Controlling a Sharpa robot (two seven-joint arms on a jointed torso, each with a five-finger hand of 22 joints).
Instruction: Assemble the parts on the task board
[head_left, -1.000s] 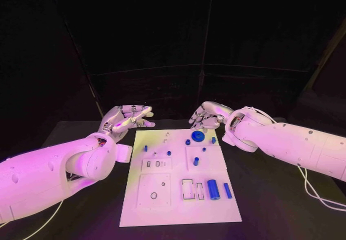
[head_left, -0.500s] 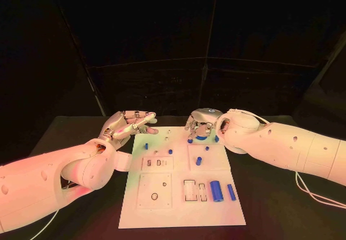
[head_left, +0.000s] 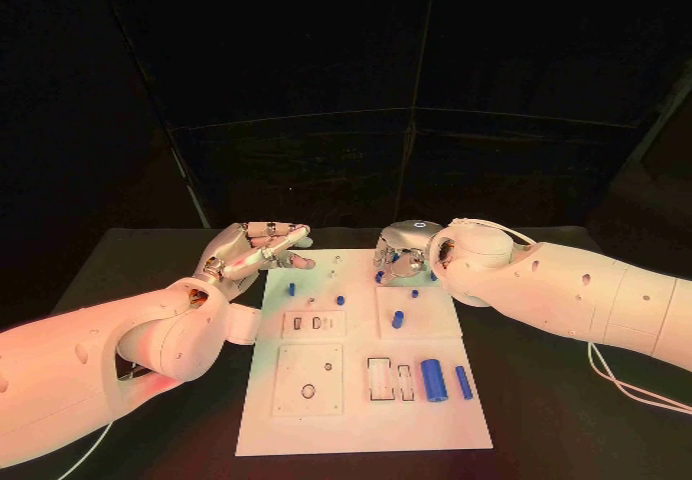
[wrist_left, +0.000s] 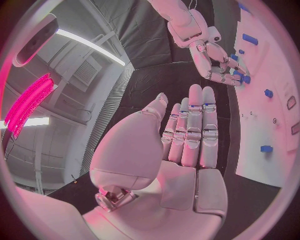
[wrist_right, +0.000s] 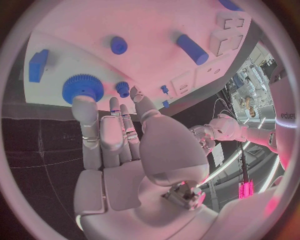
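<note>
The right hand (head_left: 405, 250) hangs over the far end of the board (head_left: 361, 420), fingers bent down toward it, holding nothing; its fingertips (wrist_right: 80, 103) reach down to the blue gear (wrist_right: 82, 88), though contact cannot be told. The left hand (head_left: 257, 246) hovers just off the board's far left corner, fingers extended, empty. Near the board's near right edge, a thick cylinder (head_left: 433, 379) and a thin pin (head_left: 463, 381) lie side by side, long axes running near to far.

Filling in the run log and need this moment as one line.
left hand: open, raised beside task board | right hand: fingers over blue gear, grip unclear | two blue cylinders lying on board
</note>
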